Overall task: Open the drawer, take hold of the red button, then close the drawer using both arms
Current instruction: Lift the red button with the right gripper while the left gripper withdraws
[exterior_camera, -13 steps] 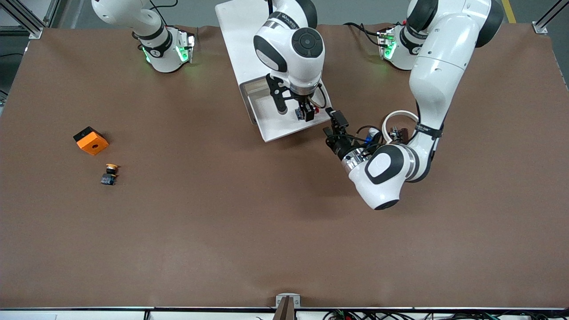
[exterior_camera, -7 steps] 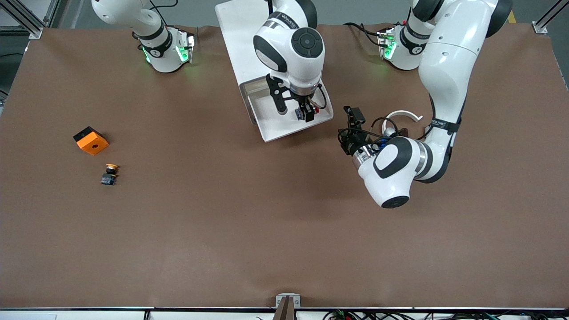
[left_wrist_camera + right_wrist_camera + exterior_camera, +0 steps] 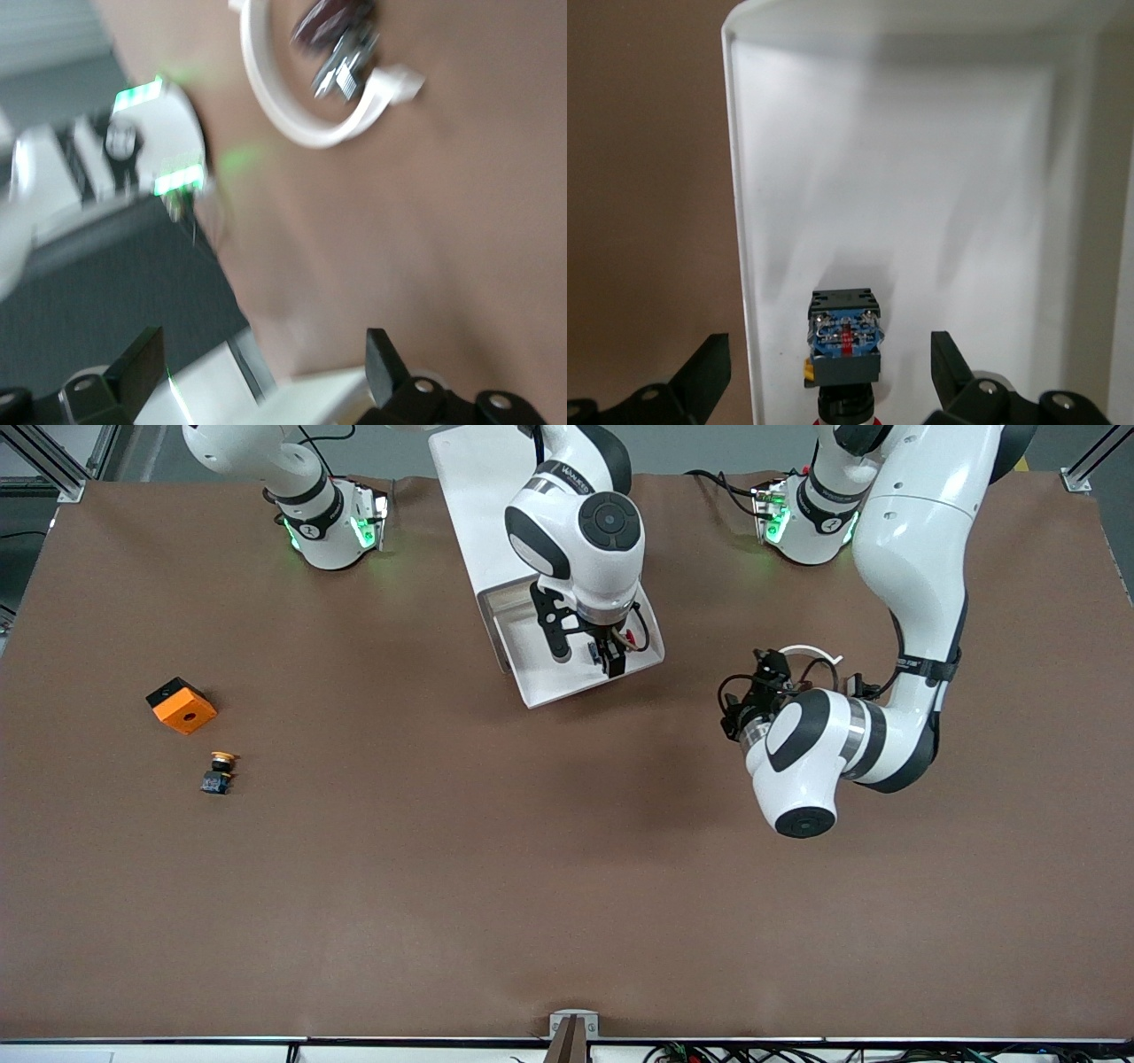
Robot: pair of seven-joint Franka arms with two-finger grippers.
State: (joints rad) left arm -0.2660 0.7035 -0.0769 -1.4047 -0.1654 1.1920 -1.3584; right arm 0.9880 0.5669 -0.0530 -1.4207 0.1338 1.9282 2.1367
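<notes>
Button (image 3: pixel 845 354), a small push switch with a black body, is lying in the pulled-out white tray-like drawer (image 3: pixel 554 677); the right hand (image 3: pixel 604 657) is hovering over it, fingers apart. It looks light and rigid, best pinched across the squarish body. Beside the drawer, the left hand (image 3: pixel 266 376) is gaping empty.

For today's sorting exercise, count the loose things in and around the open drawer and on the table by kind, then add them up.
Push buttons: 2, the red button in the drawer and the yellow-capped button
Orange cube: 1
White ring piece: 1
Dark red and silvery item: 1
Total: 5
</notes>
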